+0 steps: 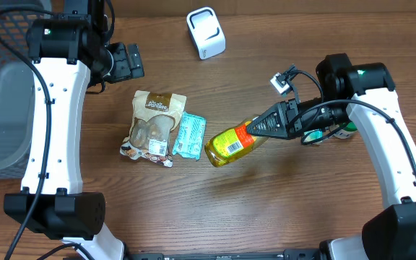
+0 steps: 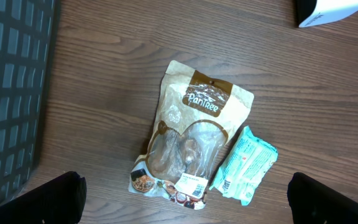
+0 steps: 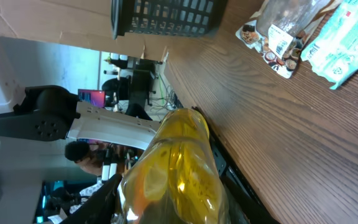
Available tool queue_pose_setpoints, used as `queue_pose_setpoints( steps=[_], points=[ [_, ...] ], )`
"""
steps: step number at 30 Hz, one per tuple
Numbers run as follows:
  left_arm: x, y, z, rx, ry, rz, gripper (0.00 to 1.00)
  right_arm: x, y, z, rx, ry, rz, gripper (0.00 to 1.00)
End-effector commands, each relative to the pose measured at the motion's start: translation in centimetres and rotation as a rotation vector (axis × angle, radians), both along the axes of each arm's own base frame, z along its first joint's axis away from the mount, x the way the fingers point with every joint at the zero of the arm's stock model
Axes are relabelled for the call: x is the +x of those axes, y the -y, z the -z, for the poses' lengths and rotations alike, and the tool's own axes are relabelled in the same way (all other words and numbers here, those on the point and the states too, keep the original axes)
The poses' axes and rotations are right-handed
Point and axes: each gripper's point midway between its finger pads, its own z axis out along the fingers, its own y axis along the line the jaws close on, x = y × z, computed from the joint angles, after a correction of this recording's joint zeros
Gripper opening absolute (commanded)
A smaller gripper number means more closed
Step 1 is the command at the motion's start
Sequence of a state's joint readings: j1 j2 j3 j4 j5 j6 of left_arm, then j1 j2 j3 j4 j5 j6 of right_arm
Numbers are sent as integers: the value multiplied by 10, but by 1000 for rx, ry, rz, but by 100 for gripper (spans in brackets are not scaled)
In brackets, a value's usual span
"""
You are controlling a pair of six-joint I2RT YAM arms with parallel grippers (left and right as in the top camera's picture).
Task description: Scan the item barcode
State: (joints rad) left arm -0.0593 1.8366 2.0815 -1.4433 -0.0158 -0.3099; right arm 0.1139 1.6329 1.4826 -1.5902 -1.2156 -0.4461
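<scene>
A yellow oil bottle (image 1: pixel 231 144) with a red and yellow label hangs tilted above the table, its white barcode patch facing up. My right gripper (image 1: pixel 263 128) is shut on its neck end. In the right wrist view the bottle (image 3: pixel 179 174) fills the space between the dark fingers (image 3: pixel 95 202). The white barcode scanner (image 1: pixel 206 32) stands at the back of the table, apart from the bottle. My left gripper (image 1: pixel 125 61) is open at the back left with nothing in it. Its fingertips (image 2: pixel 55 199) frame a brown snack pouch (image 2: pixel 194 134) far below.
The brown pouch (image 1: pixel 152 124) and a teal packet (image 1: pixel 189 135) lie side by side left of the bottle. A dark mesh basket (image 1: pixel 6 87) with a grey bin inside sits at the table's left edge. A green-capped thing shows behind my right arm (image 1: pixel 347 131).
</scene>
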Motion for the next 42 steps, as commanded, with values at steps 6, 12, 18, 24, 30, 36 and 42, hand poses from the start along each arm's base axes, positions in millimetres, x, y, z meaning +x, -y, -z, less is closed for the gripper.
queue_pose_setpoints(
  steps=[6,12,18,24,30,36,42],
  points=[
    [3,4,-4,-2,17,19,99,-4,-4,-16,71,30,-8,41],
    [3,4,-4,-2,17,19,100,-4,-4,-16,71,30,-8,41],
    [3,4,-4,-2,17,19,100,-3,-4,-15,72,47,-8,41],
    [3,4,-4,-2,17,19,100,2,-5,-13,67,86,-11,41],
    [2,4,-4,-2,17,19,100,5,-1,-2,1,115,-16,41],
    [3,4,-4,-2,17,19,100,20,11,29,-192,97,33,41],
    [3,4,-4,-2,17,19,100,52,38,70,-468,69,195,41]
  ],
)
